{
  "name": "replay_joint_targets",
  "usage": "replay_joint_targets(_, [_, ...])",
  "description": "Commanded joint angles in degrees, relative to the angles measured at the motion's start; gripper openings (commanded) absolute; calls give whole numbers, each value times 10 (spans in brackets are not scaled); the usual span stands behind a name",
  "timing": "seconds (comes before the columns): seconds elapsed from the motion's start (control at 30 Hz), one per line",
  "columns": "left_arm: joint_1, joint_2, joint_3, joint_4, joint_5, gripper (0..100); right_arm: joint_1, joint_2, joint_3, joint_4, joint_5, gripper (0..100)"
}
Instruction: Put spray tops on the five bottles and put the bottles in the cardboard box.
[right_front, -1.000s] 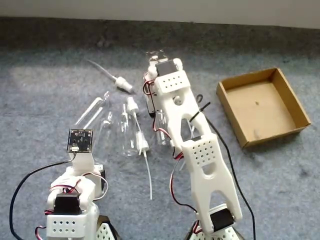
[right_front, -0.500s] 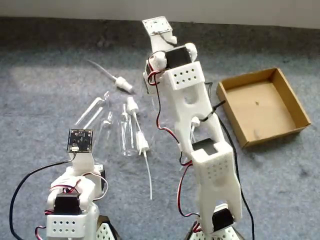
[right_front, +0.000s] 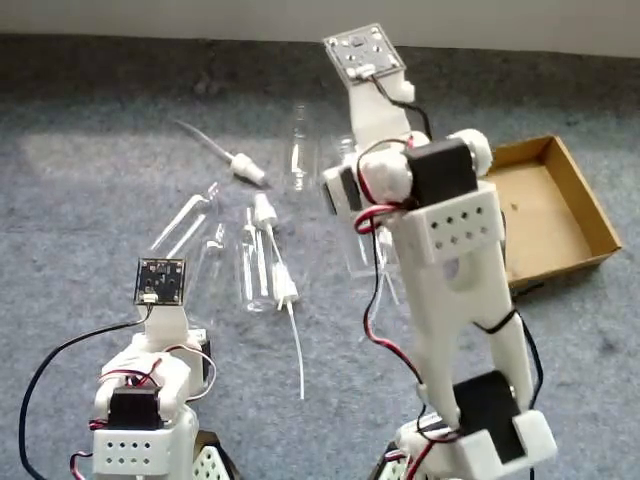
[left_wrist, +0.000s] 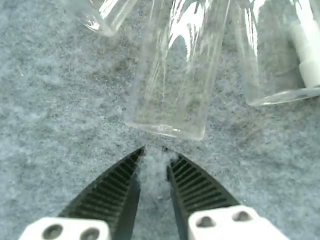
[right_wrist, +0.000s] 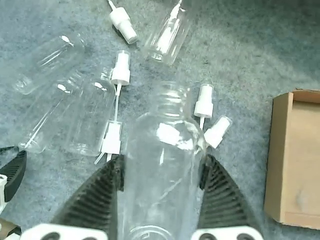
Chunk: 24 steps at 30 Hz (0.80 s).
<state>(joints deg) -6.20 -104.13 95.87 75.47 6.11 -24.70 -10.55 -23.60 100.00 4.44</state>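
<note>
Rising off the tabletop over the past second, the right arm is now holding a bottle (right_wrist: 160, 150) above the middle of the tabletop. The right gripper (right_wrist: 161, 162) is clasping its body with jaws spread to the bottle's full width. The neck is bare, with no spray top on it. Two spray tops (right_wrist: 204, 105) are lying just beyond it, and the box (right_front: 563, 268) is sitting by the right edge. The smooth plastic looks liable to slip or twist between the jaws, and boxing it now would mean an uncapped bottle. Near the front edge, the left gripper (left_wrist: 156, 154) is resting shut, gripping nothing, its tips just short of a lying bottle's base (left_wrist: 167, 127).
</note>
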Motion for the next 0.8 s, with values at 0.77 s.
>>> replay_joint_targets(0.77, [-2,-1,13,1,5,5,64,-545,481,-134,8,32])
